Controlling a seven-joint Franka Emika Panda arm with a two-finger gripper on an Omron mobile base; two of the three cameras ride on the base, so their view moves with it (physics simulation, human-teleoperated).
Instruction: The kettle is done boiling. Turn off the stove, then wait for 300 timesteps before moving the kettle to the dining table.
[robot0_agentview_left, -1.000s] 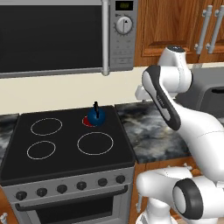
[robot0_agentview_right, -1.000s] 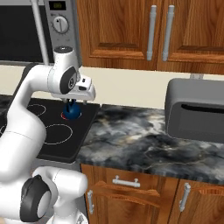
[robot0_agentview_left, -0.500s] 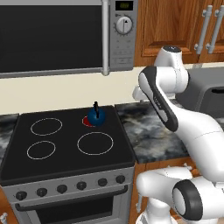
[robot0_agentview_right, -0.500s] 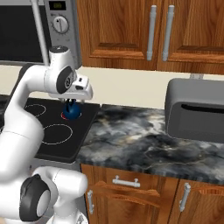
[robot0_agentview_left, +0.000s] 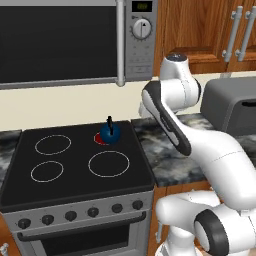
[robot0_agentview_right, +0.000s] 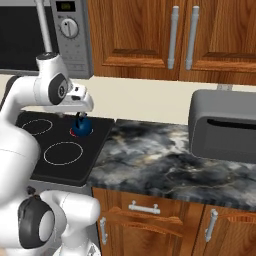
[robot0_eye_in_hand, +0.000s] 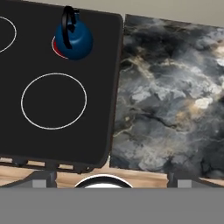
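The small dark-blue kettle (robot0_agentview_left: 109, 133) (robot0_agentview_right: 82, 128) (robot0_eye_in_hand: 73, 40) stands upright on the back right burner of the stove (robot0_agentview_left: 75, 176) (robot0_eye_in_hand: 52, 144), and a red glow (robot0_eye_in_hand: 55, 46) shows under it. A row of dark knobs (robot0_agentview_left: 93, 212) runs along the stove's steel front. My gripper (robot0_eye_in_hand: 111, 180) hangs high over the stove's right front edge, nearer to me than the kettle and apart from it. Its two fingertips (robot0_eye_in_hand: 42, 179) stand wide apart, open, with nothing between them. The dining table is out of view.
A marbled counter (robot0_agentview_right: 160, 160) (robot0_eye_in_hand: 170, 96) adjoins the stove on the right. A grey box-shaped appliance (robot0_agentview_left: 230, 102) (robot0_agentview_right: 225, 125) sits at its back right. A steel microwave (robot0_agentview_left: 70, 40) hangs over the stove, with wood cabinets (robot0_agentview_right: 175, 35) beside it.
My arm has swung a little to the left, toward the stove. The kettle has not moved and the jaws have stayed open.
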